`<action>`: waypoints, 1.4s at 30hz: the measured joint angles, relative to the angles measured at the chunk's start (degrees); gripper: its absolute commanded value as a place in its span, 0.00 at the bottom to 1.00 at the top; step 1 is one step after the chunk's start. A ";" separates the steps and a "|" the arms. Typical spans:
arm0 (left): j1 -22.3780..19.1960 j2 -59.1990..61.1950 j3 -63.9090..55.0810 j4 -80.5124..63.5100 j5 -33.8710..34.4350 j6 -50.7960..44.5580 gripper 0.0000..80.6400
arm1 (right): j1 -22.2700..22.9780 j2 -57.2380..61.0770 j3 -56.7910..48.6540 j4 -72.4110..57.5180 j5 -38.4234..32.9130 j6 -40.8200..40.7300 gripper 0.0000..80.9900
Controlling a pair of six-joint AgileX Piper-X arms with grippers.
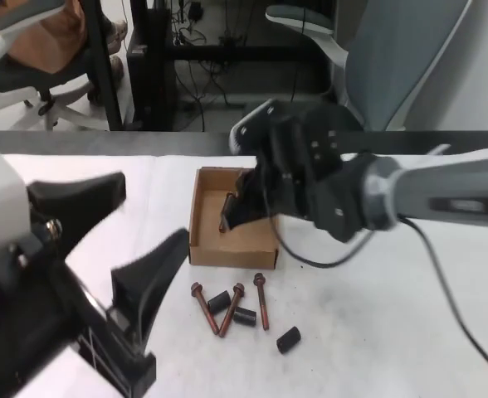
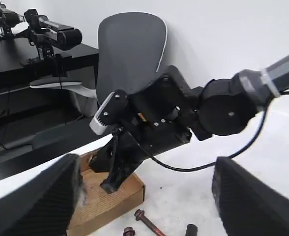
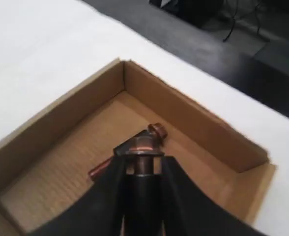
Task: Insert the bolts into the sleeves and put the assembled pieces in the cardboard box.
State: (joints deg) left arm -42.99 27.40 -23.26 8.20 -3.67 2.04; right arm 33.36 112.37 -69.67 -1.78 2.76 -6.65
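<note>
Bolt (image 3: 143, 146) with what looks like a dark sleeve (image 3: 142, 191) on it is clamped between the right gripper's (image 3: 143, 164) fingers, hanging just above the floor of the cardboard box (image 3: 184, 115). A second bolt (image 3: 158, 130) already lies in there right behind it. Out on the table (image 1: 377, 315), three loose bolts (image 1: 234, 305) and three sleeves (image 1: 288, 339) sit near the box, unassembled. Left gripper (image 1: 148, 211) is spread wide, holding nothing. So I'd guess two of five are handled, three to go.
</note>
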 measured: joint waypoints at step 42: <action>6.95 42.61 6.44 -30.25 2.34 -6.73 0.87 | 2.50 -7.50 5.31 45.84 -3.23 65.52 0.65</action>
State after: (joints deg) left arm -36.03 70.01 -16.82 -22.05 -1.33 -4.69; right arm 35.85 104.88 -64.35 44.06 -0.47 58.88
